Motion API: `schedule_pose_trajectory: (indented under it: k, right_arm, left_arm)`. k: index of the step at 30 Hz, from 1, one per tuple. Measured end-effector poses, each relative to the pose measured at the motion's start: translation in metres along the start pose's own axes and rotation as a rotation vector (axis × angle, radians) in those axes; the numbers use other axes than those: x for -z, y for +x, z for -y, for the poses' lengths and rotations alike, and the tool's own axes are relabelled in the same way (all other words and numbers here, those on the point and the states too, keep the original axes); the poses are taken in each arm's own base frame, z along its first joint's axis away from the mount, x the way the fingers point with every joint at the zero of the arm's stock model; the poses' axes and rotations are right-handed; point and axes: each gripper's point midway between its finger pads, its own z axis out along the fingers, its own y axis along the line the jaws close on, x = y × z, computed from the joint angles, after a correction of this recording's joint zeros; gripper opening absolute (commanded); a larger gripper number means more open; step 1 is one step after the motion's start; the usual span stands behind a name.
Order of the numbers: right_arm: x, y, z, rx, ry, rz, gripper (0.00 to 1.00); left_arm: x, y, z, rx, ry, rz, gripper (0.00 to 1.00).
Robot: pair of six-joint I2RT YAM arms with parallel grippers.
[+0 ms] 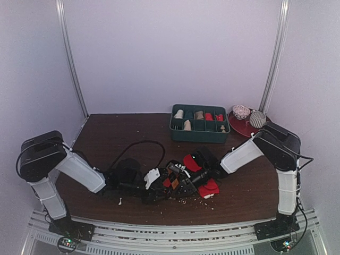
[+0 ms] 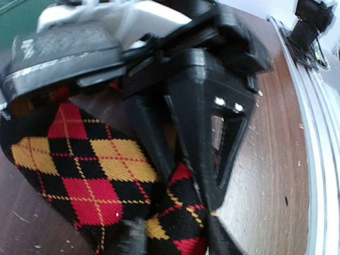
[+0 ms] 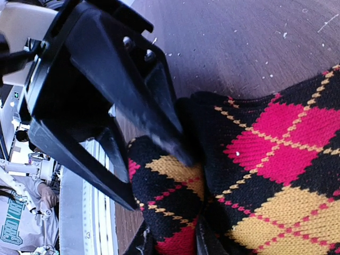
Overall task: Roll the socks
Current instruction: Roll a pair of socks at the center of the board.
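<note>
Fabric fills the view under both wrists: the black argyle sock (image 2: 90, 175) lies bunched on the table (image 1: 106, 138), close to its near edge and about midway between the two arm bases. The right gripper (image 3: 159, 180) is on it, jaws well apart, with a fold of the knit between its two black fingers (image 3: 154, 106). The upper tip digs into the cloth. The left gripper (image 2: 188, 188) comes in from the other side and straddles a raised ridge of the same sock, jaws about halfway apart. That view is smeared, and I cannot tell whether it grips the ridge or only brackets it. From above, the two grippers meet almost nose to nose.

The red sock (image 1: 208, 188) shows as two bright patches, one in front of the right gripper and one behind it, both against the argyle heap.

The metal rail (image 2: 313, 159) along the table's front runs just beside the work, so there's little room toward the arms. Toward the back there's bare wood between the socks and the green tray (image 1: 199, 139), and more on the left. A black cable (image 1: 139, 142) loops over the wood behind the left gripper. The red plate (image 1: 241, 128) sits at the far right, well apart. Pale lint (image 1: 186, 201) speckles the wood in front.
</note>
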Motion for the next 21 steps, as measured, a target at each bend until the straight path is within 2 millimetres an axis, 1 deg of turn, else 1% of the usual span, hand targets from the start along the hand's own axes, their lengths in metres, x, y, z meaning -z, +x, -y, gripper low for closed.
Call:
schedule_pose_trajectory:
  k: [2, 5, 6, 9, 10, 11, 14, 15, 16, 18, 21]
  right_arm:
    - [0.000, 0.001, 0.000, -0.004, -0.001, -0.003, 0.21]
    - [0.003, 0.001, -0.001, -0.014, 0.002, -0.007, 0.21]
    - [0.005, 0.001, -0.001, -0.016, 0.005, -0.008, 0.25]
    - [0.008, 0.001, -0.003, -0.011, 0.023, -0.009, 0.41]
    - [0.009, 0.001, -0.005, -0.005, 0.033, -0.009, 0.53]
    - [0.012, 0.001, -0.007, 0.002, 0.048, -0.008, 0.62]
    - [0.022, -0.003, -0.015, 0.030, 0.117, 0.006, 0.76]
    - [0.025, -0.004, -0.017, 0.037, 0.148, 0.009, 0.90]
    - [0.030, -0.004, -0.018, 0.047, 0.191, 0.012, 0.99]
    - [0.046, -0.005, -0.020, 0.047, 0.280, 0.031, 1.00]
    - [0.076, -0.023, -0.035, 0.103, 0.394, 0.105, 1.00]
  left_arm:
    - [-0.006, 0.001, -0.001, 0.004, 0.006, -0.011, 0.00]
    - [-0.010, 0.001, -0.001, 0.011, 0.020, -0.016, 0.00]
    - [-0.011, 0.000, 0.000, 0.015, 0.022, -0.017, 0.00]
    - [-0.013, 0.000, -0.001, 0.042, 0.026, -0.029, 0.00]
    - [-0.014, -0.001, -0.001, 0.056, 0.024, -0.036, 0.00]
    - [-0.016, -0.003, -0.002, 0.073, 0.022, -0.047, 0.00]
    - [-0.019, -0.005, -0.004, 0.131, 0.017, -0.084, 0.00]
    - [-0.019, -0.005, -0.004, 0.149, 0.016, -0.094, 0.00]
    - [-0.019, -0.004, -0.005, 0.175, 0.017, -0.108, 0.00]
    - [-0.018, -0.003, -0.007, 0.229, 0.023, -0.128, 0.00]
    - [-0.015, 0.002, -0.009, 0.296, 0.036, -0.156, 0.00]
